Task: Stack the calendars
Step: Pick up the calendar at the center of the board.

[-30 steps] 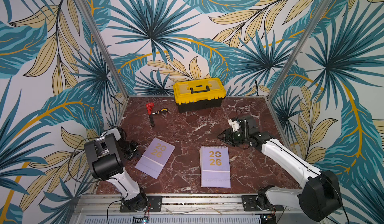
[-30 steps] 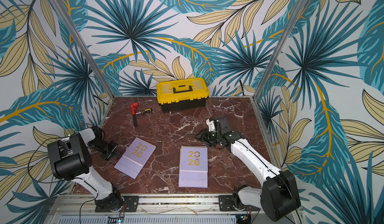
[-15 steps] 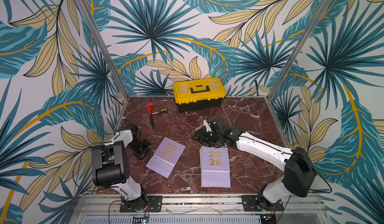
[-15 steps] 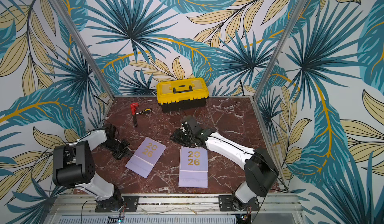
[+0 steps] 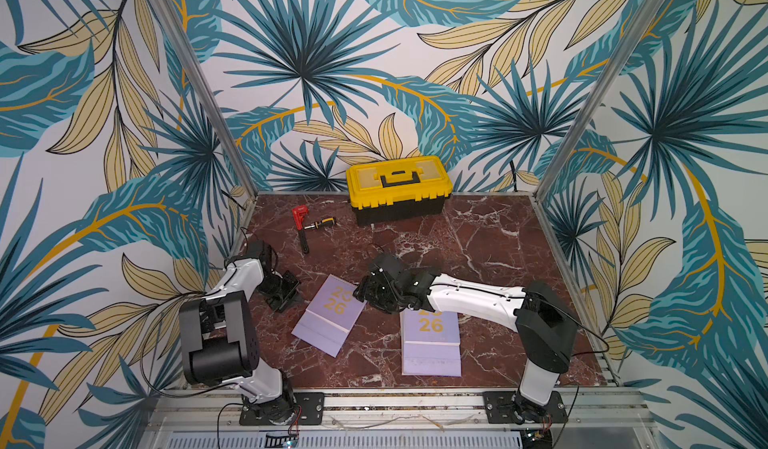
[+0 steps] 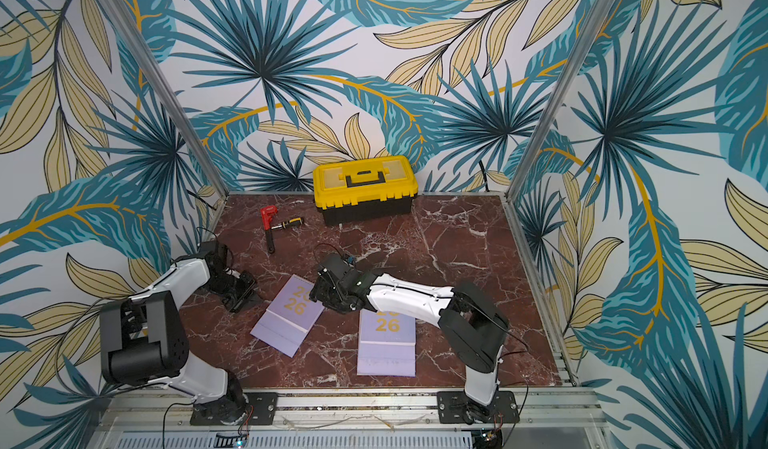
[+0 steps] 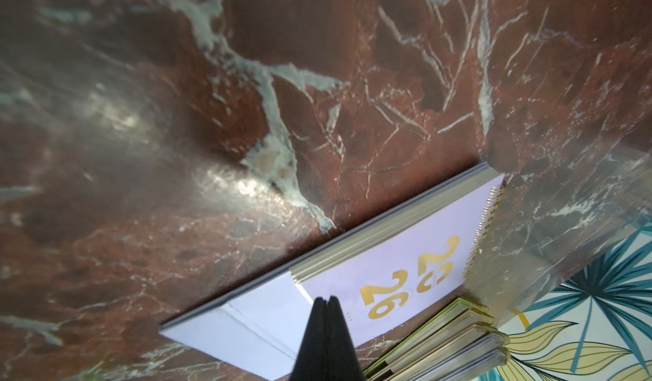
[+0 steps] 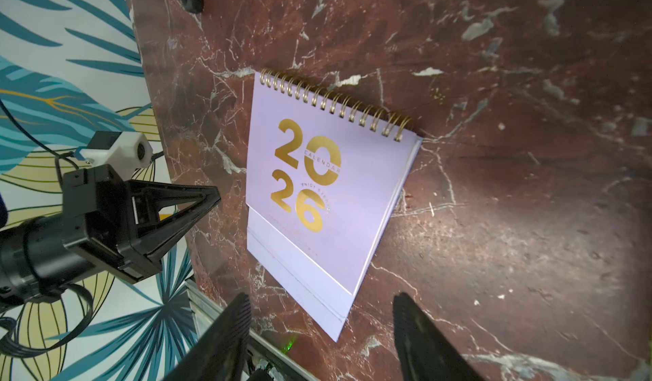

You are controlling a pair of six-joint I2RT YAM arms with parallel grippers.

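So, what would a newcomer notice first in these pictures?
The yellow toolbox at the back wall stands out on the red marble table. Nearer the front lie a tilted lavender calendar and, to its right, a stack; the right gripper hangs open by the tilted one.

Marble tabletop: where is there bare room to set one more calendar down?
Widest bare marble: back right, between the toolbox and the right arm. A narrower strip lies between the angled calendar and the calendar pile. Crowded: around the angled calendar, flanked by the left gripper and right gripper.
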